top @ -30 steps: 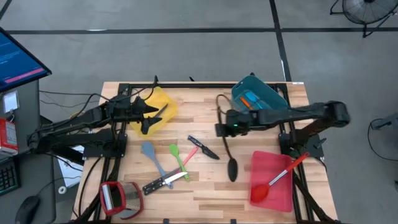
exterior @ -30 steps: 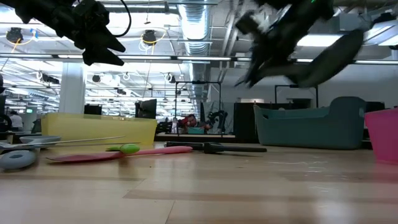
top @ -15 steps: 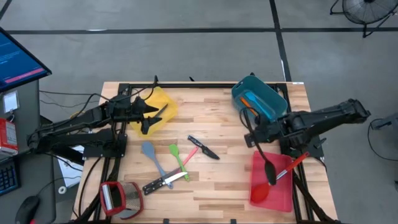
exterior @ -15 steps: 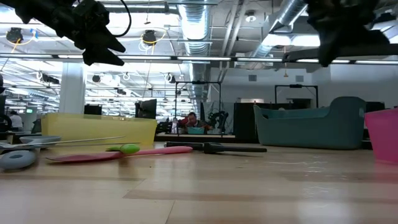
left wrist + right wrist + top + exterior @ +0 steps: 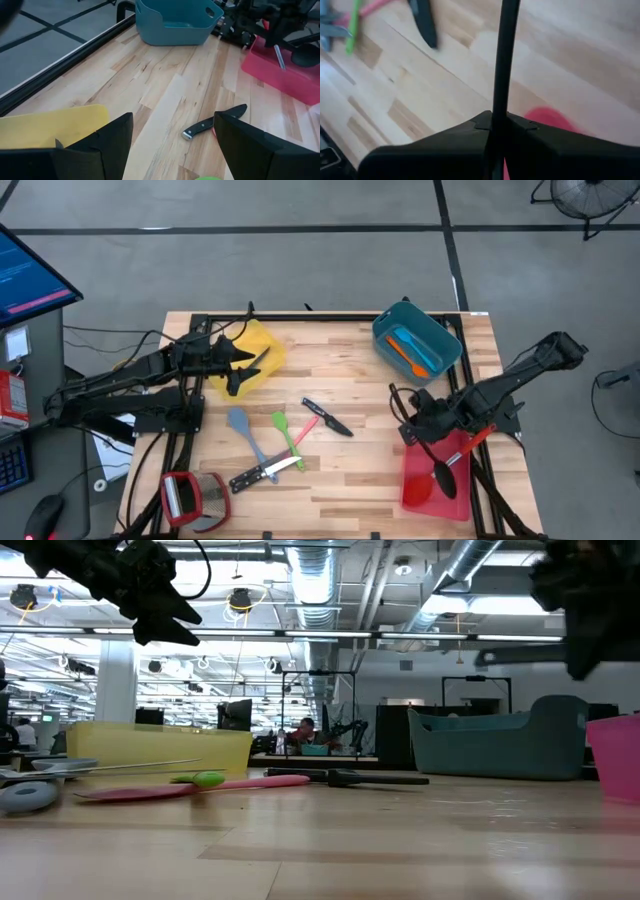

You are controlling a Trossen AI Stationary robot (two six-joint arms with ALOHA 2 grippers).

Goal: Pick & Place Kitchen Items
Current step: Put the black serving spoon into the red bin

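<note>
My right gripper (image 5: 425, 430) is shut on the black ladle (image 5: 443, 478) at the left rim of the red bin (image 5: 415, 442). The ladle's bowl is over the inside of the bin. My left gripper (image 5: 235, 370) is open and empty above the yellow bin (image 5: 262, 345); its own view (image 5: 172, 145) shows both fingers wide apart. On the table between them lie a grey-blue spatula (image 5: 243, 432), a green spatula (image 5: 286, 435), a pink one (image 5: 307, 428) and two black-handled knives (image 5: 328, 417) (image 5: 262, 472). My right gripper pinches the ladle's thin handle (image 5: 504, 95) between its two shut fingers (image 5: 470, 131), somewhere along its middle. The handle runs straight out past the fingertips. The bowl end (image 5: 443, 478) hangs over the red bin; whether it touches the bin I cannot tell.
The teal bin (image 5: 432, 328) at the far right holds an orange and a blue spatula. A red spoon (image 5: 425, 485) lies in the red bin. A red-framed grey flat object (image 5: 190, 498) lies at the near left corner. Bare wood lies between the knives and the red bin.
My right gripper has carried the ladle from above the table's middle toward the right and near edges, to the red bin. The ladle has turned a little; its bowl has gone from over bare wood to over the inside of the bin.
</note>
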